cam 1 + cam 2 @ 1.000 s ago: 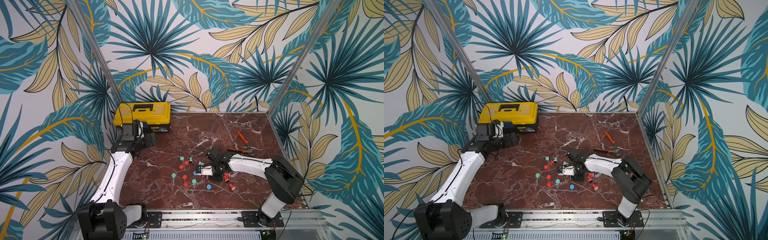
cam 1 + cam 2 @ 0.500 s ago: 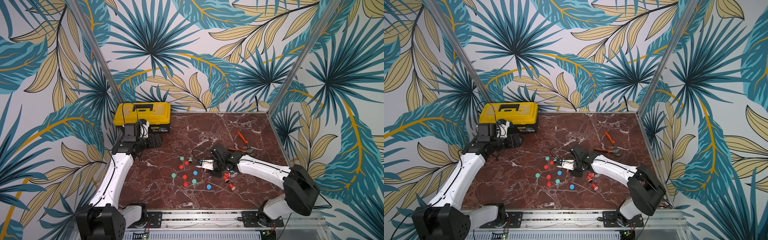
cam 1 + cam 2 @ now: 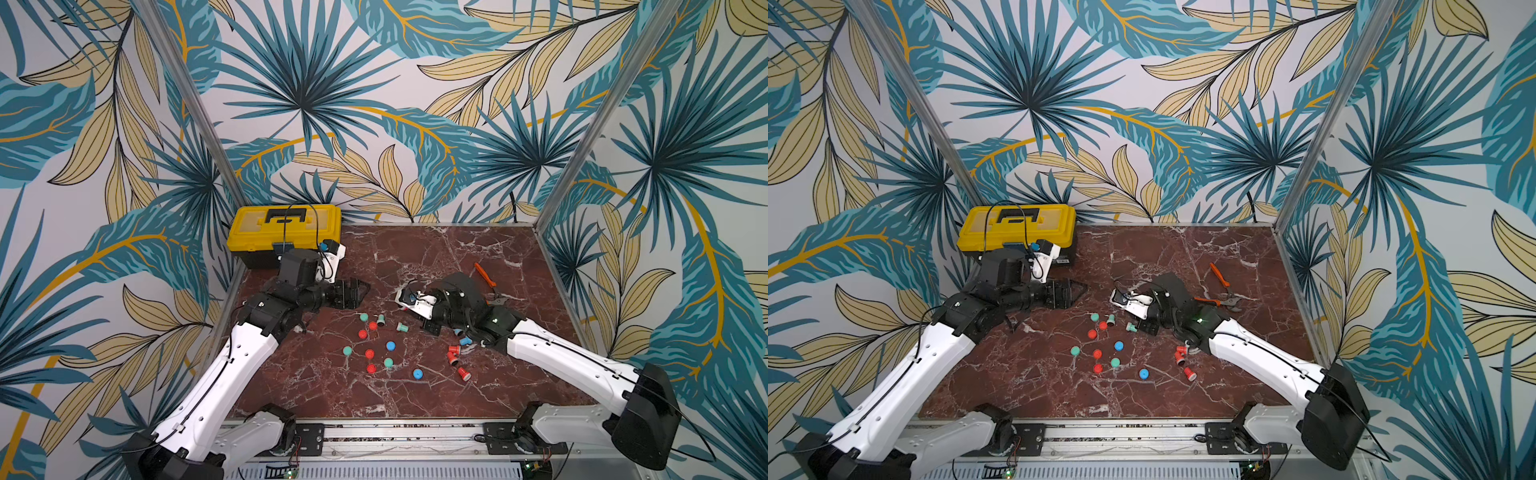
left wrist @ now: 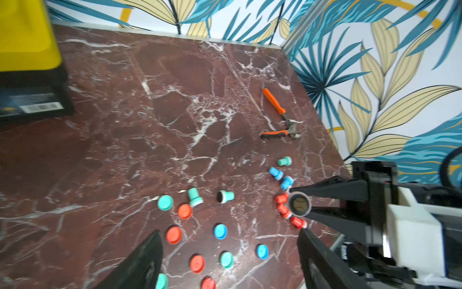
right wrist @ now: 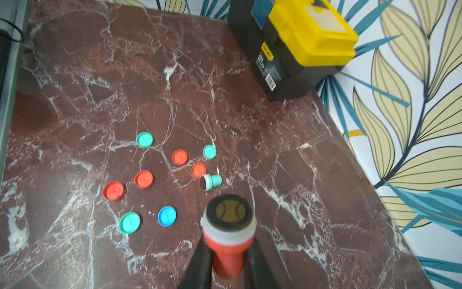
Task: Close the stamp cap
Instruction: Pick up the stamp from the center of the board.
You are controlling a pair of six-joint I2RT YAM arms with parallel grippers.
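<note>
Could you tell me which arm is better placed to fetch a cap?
Probably left: the left gripper is open and empty near the loose red caps; the right gripper is shut on the uncapped red stamp.

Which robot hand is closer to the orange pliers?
Right. The right end effector, gripping a stamp, sits close beside the pliers. The left end effector hangs open much farther off, on the other side, by the toolbox.

Yellow toolbox (image 3: 286,226) at back corner, orange-handled pliers (image 3: 485,275) on marble tabletop (image 3: 415,257), leaf-print walls (image 3: 374,104)
</note>
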